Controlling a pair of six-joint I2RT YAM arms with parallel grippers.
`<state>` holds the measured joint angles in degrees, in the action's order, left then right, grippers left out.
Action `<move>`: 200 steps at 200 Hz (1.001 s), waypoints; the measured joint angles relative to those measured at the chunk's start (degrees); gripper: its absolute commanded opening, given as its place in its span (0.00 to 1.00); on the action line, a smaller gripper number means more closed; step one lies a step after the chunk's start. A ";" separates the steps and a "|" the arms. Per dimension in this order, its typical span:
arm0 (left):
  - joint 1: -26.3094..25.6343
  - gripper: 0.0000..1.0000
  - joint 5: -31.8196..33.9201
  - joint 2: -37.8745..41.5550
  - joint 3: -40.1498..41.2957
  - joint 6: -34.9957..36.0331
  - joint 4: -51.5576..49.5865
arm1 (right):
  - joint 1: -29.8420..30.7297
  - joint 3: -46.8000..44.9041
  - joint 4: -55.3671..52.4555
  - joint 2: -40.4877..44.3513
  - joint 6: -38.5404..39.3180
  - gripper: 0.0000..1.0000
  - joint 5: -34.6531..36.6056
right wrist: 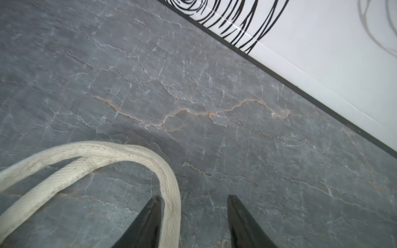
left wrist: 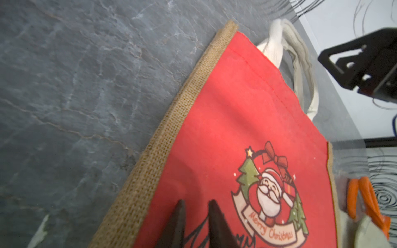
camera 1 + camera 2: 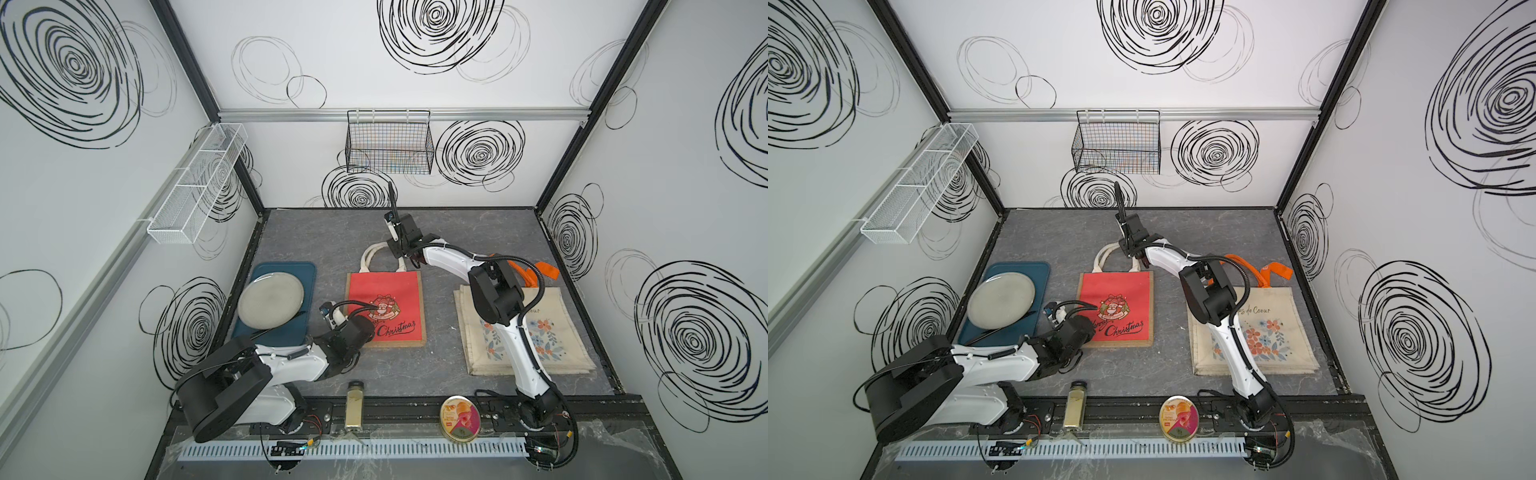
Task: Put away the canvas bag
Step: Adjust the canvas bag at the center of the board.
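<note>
The canvas bag [image 3: 384, 307] lies flat in the middle of the table [image 3: 440, 232]. We see a red front with a Santa wreath and "Merry Christmas", burlap side strips, and cream handles [image 1: 169, 182] pointing toward the back wall. Our left gripper [image 2: 197, 201] hangs over the bag's near left part, fingers narrowly parted with nothing between them. Our right gripper [image 1: 194, 196] stands wide, straddling one handle strap without pinching it. Bare table runs from the handles to the back wall. A blue tray [image 3: 307, 270] sits near the bag's left edge, and a floral bag [image 3: 552, 332] lies apart on the right.
</note>
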<state>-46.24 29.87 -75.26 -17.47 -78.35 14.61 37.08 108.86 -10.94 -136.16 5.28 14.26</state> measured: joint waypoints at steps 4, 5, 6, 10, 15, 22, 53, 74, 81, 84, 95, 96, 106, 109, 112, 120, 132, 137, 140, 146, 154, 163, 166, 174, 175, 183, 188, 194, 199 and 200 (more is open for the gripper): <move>-0.13 0.44 0.02 0.37 -0.11 0.22 -0.33 | 0.02 0.00 -0.50 0.02 -0.31 0.56 0.09; -0.22 0.45 0.00 0.50 -0.15 0.48 -0.63 | 0.02 0.00 -0.57 0.02 -0.39 0.57 0.09; -0.26 0.46 0.02 0.57 -0.17 0.42 -0.68 | 0.02 0.00 -0.74 0.02 -0.50 0.57 0.13; -0.42 0.48 0.09 0.98 -0.37 0.39 -1.07 | 0.04 -0.04 -1.01 0.20 -0.83 0.58 0.24; -0.66 0.51 0.04 1.60 -0.66 0.50 -1.73 | 0.04 -0.33 -1.16 0.48 -1.31 0.62 0.22; -0.85 0.54 -0.02 2.38 -1.05 0.94 -2.54 | 0.17 -1.53 -1.18 1.64 -2.10 0.65 0.04; -0.74 0.76 -2.19 6.34 -3.45 6.86 -4.63 | 0.52 -14.10 -1.20 14.27 -7.32 1.00 -2.01; 1.09 0.93 -8.85 9.77 -3.58 16.20 0.26 | 0.98 -24.81 2.38 26.32 -11.43 1.00 -6.97; 2.03 0.94 -10.69 11.06 -3.58 18.80 1.33 | 1.29 -27.82 3.50 29.51 -12.66 1.00 -8.59; 2.58 0.93 -11.21 11.56 -3.63 19.47 1.49 | 1.53 -29.31 3.93 31.06 -13.33 1.00 -8.96; 4.90 0.92 -13.11 13.18 -4.02 22.23 1.44 | 2.38 -33.00 4.52 34.62 -15.43 1.00 -10.08; 5.07 0.92 -13.11 13.27 -4.07 22.40 1.36 | 2.54 -33.44 4.52 34.99 -15.78 1.00 -10.23; 6.69 0.89 -12.76 13.90 -5.44 24.74 -1.14 | 3.65 -36.39 4.68 36.85 -17.62 1.00 -10.51; 6.97 0.89 -12.37 13.92 -5.90 25.31 -1.97 | 3.98 -37.20 4.61 37.18 -18.21 1.00 -10.51; 7.26 0.89 -11.82 13.92 -6.51 25.92 -3.04 | 4.35 -38.01 4.59 37.42 -18.71 1.00 -10.62; 7.58 0.87 -10.51 13.68 -7.85 27.15 -5.40 | 5.27 -40.37 4.28 37.75 -20.24 1.00 -10.75; 8.11 0.84 -9.35 12.76 -9.22 28.72 -7.74 | 6.62 -43.50 3.56 37.35 -22.40 1.00 -10.78; 8.28 0.82 -9.18 12.17 -9.40 29.07 -8.13 | 7.23 -44.61 3.17 36.92 -23.43 1.00 -10.56; 8.50 0.79 -9.16 11.78 -9.42 29.33 -8.33 | 7.58 -45.13 2.80 36.68 -23.76 1.00 -10.38; 8.83 0.75 -9.09 10.86 -9.38 29.55 -8.61 | 8.26 -46.03 2.03 36.02 -25.00 1.00 -9.73; 9.09 0.71 -8.98 9.44 -9.09 29.68 -8.81 | 8.96 -47.04 1.09 35.06 -26.38 1.00 -8.94; 9.07 0.70 -8.48 7.63 -8.63 29.70 -8.74 | 9.62 -48.33 0.98 34.29 -27.93 1.00 -8.35; 8.96 0.69 -8.13 7.10 -8.52 29.75 -8.74 | 9.79 -48.94 1.14 34.07 -28.68 0.99 -8.17; 8.39 0.68 -7.30 5.46 -8.33 29.46 -8.76 | 9.97 -50.18 1.27 33.83 -29.92 0.99 -8.04; 8.33 0.68 -7.23 5.33 -8.31 29.51 -8.76 | 9.99 -50.42 1.31 33.79 -30.10 0.99 -8.00; 7.67 0.66 -6.62 3.52 -8.24 29.16 -8.50 | 10.01 -51.49 1.36 33.57 -31.39 0.98 -7.82; 7.34 0.63 -6.40 2.43 -8.17 28.92 -8.15 | 10.01 -52.04 1.49 33.46 -32.30 0.97 -7.72; 7.02 0.62 -6.23 1.20 -8.04 28.57 -7.56 | 10.03 -52.50 2.12 33.42 -32.94 0.97 -7.23; 6.69 0.60 -6.14 0.02 -7.93 28.15 -6.91 | 10.08 -52.70 2.60 33.46 -33.57 0.96 -6.78; 6.62 0.59 -6.12 -0.11 -7.91 28.20 -6.80 | 10.08 -52.74 2.64 33.46 -33.59 0.96 -6.80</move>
<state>-39.62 23.75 -75.37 -25.39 -50.15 7.81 47.16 56.12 -8.29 -102.69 -28.32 7.46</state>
